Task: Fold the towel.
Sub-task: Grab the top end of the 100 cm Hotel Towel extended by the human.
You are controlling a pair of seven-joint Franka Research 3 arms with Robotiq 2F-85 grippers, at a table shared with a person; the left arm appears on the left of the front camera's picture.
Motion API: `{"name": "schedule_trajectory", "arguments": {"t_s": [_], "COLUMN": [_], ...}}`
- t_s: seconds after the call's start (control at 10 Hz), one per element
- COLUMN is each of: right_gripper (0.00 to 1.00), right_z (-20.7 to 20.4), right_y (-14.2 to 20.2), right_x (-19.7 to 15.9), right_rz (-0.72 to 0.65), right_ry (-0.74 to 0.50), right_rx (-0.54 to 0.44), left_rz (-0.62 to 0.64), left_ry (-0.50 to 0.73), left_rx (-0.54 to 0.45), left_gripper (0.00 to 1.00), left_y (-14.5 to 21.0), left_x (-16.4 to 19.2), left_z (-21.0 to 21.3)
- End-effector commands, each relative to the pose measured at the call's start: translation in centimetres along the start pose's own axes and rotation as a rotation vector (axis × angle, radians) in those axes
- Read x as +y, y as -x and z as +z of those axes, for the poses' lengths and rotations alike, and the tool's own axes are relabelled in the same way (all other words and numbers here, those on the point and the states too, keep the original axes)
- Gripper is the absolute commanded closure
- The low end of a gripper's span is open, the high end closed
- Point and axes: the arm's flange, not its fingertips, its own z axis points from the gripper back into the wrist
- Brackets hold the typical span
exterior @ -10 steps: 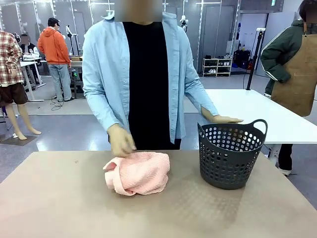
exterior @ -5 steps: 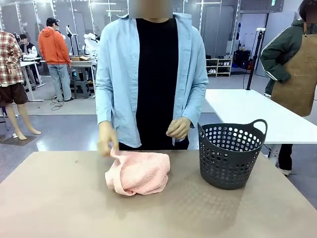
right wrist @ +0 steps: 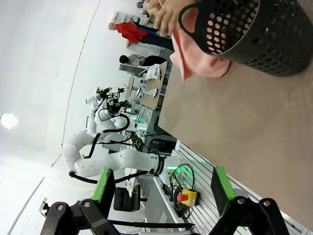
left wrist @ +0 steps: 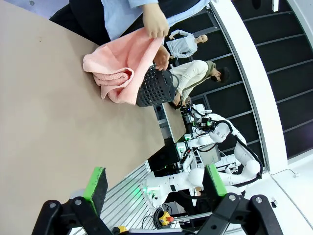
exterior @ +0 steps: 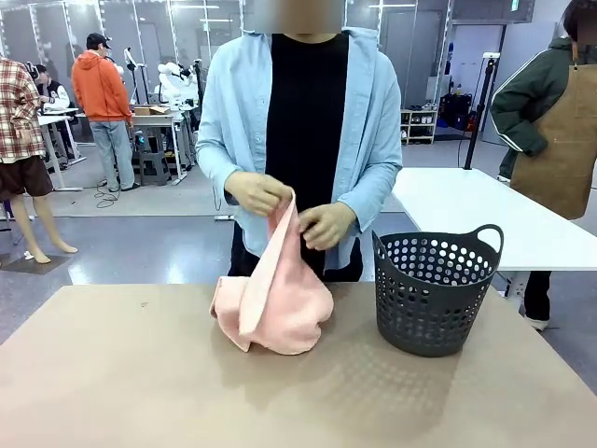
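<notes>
Both left fingers (left wrist: 96, 183) and right fingers (right wrist: 103, 188) apart, towel (exterior: 280, 308) well beyond.

No text, label, brand or number can be read in any view. A small green sign (exterior: 514, 5) high up at the far side of the room is too small to make out.
</notes>
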Motion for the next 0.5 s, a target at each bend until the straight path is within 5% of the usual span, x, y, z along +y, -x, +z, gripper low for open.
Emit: {"name": "schedule_trajectory", "arguments": {"t_s": [0.0,0.4], "right_gripper": [0.0,0.0], "right_z": [0.11,0.11], "right_y": [-0.07,-0.07], "right_x": [0.06,0.06], "right_rz": [0.012,0.012], "right_ry": [-0.018,-0.018], "right_rx": [-0.007,-0.007], "left_rz": [-0.015,-0.015], "left_ry": [0.024,0.024], "left_rx": [-0.01,-0.01], "left_gripper": [0.0,0.0], "left_y": [0.04,0.04], "left_x": [0.06,0.06], "left_z": [0.01,0.01]}}
